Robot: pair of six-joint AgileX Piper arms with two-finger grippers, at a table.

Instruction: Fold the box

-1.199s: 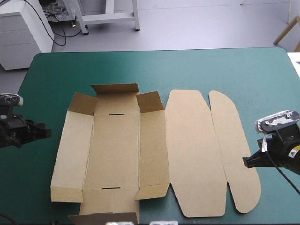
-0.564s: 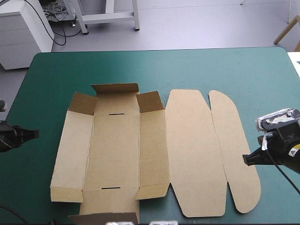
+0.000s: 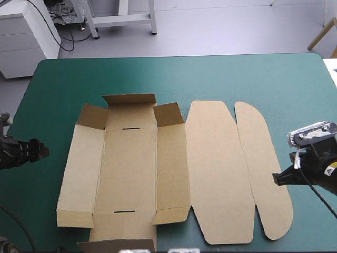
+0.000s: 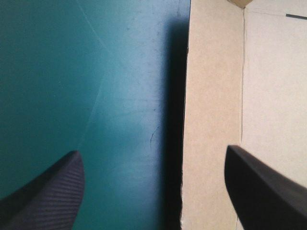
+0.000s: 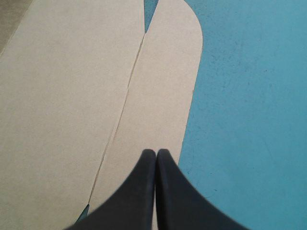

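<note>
The brown box (image 3: 131,168) lies spread on the teal-green cover, its far flaps (image 3: 129,100) standing up and its lid panel (image 3: 218,174) and rounded flap (image 3: 263,168) flat to the right. My left gripper (image 3: 42,150) hovers left of the box's left wall, clear of it. In the left wrist view this gripper (image 4: 152,152) is open, and the wall's edge (image 4: 211,120) lies ahead between the fingers. My right gripper (image 3: 276,179) is shut and holds nothing. Its tip (image 5: 156,153) sits over the rounded flap's (image 5: 163,86) outer edge.
Bare teal-green cover (image 3: 221,79) stretches from the box to the table's far edge. The box's near flap (image 3: 118,245) reaches the table's near edge. The table's right edge (image 3: 330,68) runs just behind my right arm.
My left gripper drew back to the left, came a little toward the box again, and its fingers opened. The right gripper and the box stayed put.
</note>
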